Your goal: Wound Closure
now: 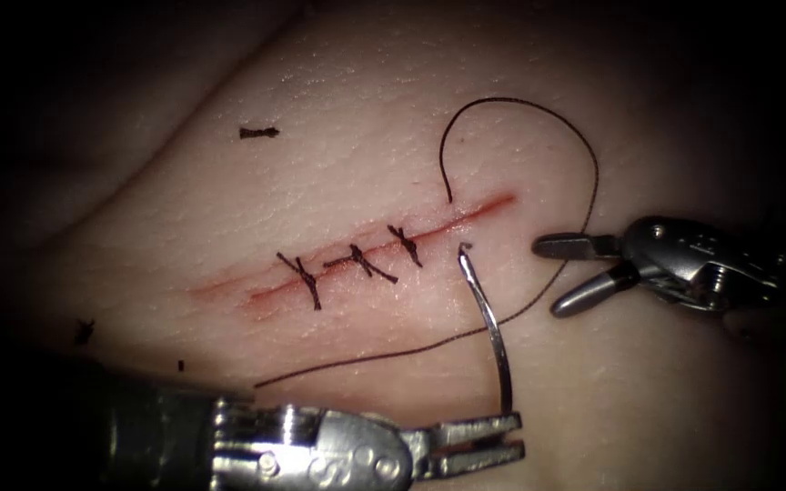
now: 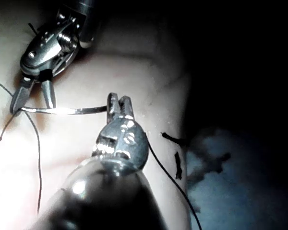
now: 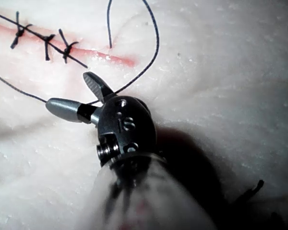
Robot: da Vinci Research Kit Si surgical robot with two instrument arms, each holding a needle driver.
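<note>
The left arm's tool (image 1: 513, 435) pinches the curved needle (image 1: 491, 323) near its back end. The needle is out of the tissue (image 1: 347, 164); its tip points toward 11 o'clock, near the cut (image 1: 466, 216). At 3 o'clock, the right arm's tool (image 1: 549, 277) gapes wide around the thread (image 1: 584, 145), holding nothing.

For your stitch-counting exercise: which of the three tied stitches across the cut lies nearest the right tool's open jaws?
The rightmost stitch, beside the unclosed end of the cut; the other two sit farther left of the right tool.
</note>
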